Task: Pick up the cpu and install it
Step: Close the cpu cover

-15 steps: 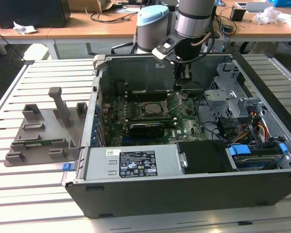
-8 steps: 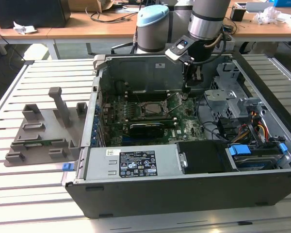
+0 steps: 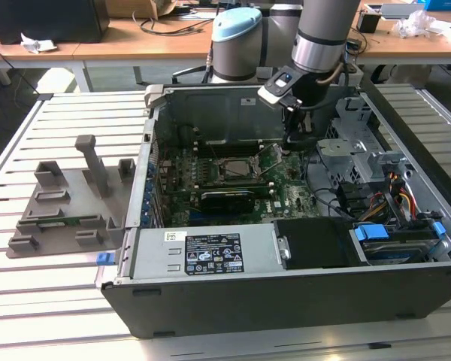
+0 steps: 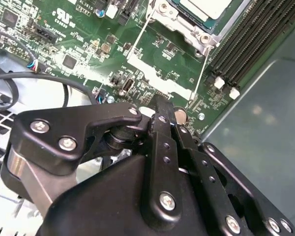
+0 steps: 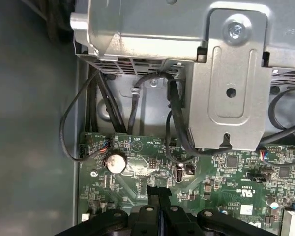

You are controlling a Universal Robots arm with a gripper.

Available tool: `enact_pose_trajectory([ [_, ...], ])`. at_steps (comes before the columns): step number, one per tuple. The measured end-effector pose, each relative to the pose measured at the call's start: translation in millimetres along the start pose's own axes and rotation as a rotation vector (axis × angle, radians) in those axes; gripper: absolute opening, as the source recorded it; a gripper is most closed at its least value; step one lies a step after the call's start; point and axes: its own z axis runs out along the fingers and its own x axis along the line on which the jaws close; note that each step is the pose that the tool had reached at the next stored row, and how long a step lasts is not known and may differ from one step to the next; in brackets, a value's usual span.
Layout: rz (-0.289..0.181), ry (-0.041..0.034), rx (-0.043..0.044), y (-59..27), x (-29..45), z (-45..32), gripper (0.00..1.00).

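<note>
The cpu (image 4: 206, 7), a flat chip with a silver top, lies inside the metal-framed socket on the green motherboard (image 4: 152, 73). In the exterior view the cpu (image 3: 235, 168) sits mid-board inside the open computer case. My gripper (image 3: 295, 139) hangs low over the board toward the exterior view's right of the socket. Both wrist views show its black fingers (image 4: 161, 105) pressed together with nothing between them. The shut gripper (image 5: 160, 194) hovers just above the board. A thin wire lever (image 4: 200, 69) runs from the socket frame to a spot close beside the fingertips.
A grey plastic tray (image 3: 60, 218) lies outside the case on the exterior view's left. A power supply (image 3: 203, 252) fills the case front. A metal drive cage (image 5: 231, 88) and black cables (image 5: 174, 123) stand near the gripper. A coin battery (image 5: 115, 162) and memory slots (image 4: 250, 44) sit on the board.
</note>
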Motion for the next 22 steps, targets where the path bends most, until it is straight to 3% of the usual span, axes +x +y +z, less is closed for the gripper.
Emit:
enact_pose_trajectory([
  [3, -0.001, 0.0021, 0.0015, -2.5, 0.1, 3.0, 0.11],
  [5, -0.001, 0.0077, 0.0012, -7.5, -0.4, 3.6, 0.11],
  [16, -0.001, 0.0077, 0.0012, -23.8, -1.1, 4.9, 0.11],
  [22, -0.001, 0.0076, 0.0012, -26.1, -0.9, 5.1, 0.11],
])
